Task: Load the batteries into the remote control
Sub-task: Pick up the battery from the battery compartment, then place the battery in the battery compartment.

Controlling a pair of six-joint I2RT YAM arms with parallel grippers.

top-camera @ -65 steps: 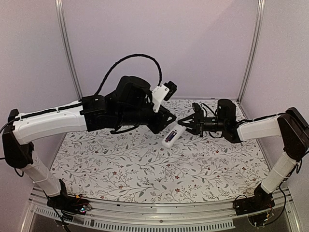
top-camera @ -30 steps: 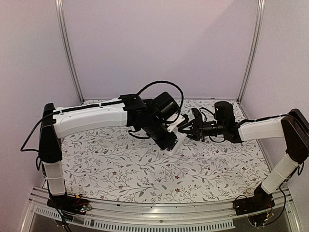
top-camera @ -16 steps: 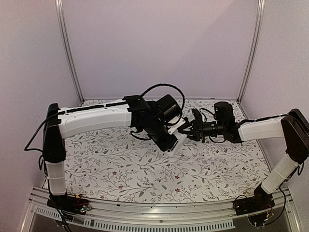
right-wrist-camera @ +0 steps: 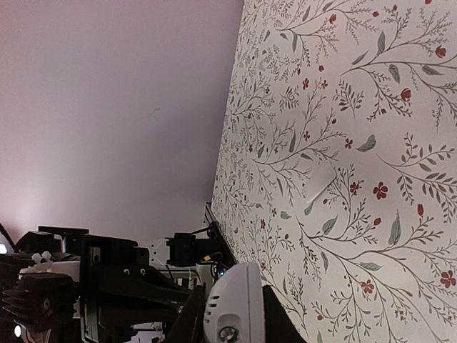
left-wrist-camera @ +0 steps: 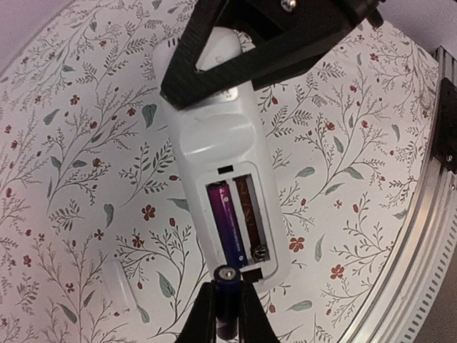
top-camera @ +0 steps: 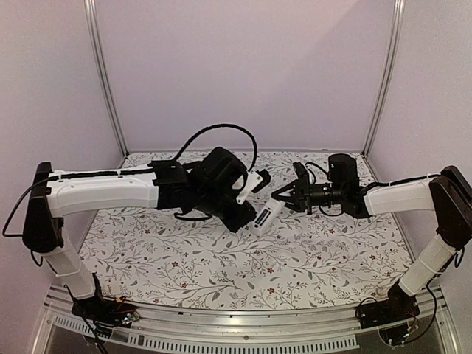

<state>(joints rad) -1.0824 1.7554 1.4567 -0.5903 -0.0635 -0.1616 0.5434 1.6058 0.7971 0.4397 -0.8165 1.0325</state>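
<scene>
left gripper [left-wrist-camera: 227,300]: jaws pinched on the held battery [left-wrist-camera: 227,318], a dark stick gripped near its upper end.
held battery: top end at the remote's lower rim, just below the battery bay [left-wrist-camera: 235,221]; cannot tell whether it touches.
right gripper [top-camera: 284,199]: fingers clamped on the far end of the remote control [left-wrist-camera: 221,143], one each side.
remote control: white, held up off the table [top-camera: 184,258], over its middle and a bit toward the far edge. It is tilted, back face up, bay uncovered.
seated battery [left-wrist-camera: 227,223]: purple, lying in the bay's left slot in the left wrist view.
empty slot [left-wrist-camera: 250,214]: beside the seated battery, with a spring contact at its lower end.
white strip [left-wrist-camera: 123,286]: small flat piece lying on the floral cloth, well apart from the remote; also in the right wrist view [right-wrist-camera: 319,182].
arms: the two grippers meet nose to nose over the table's middle.
</scene>
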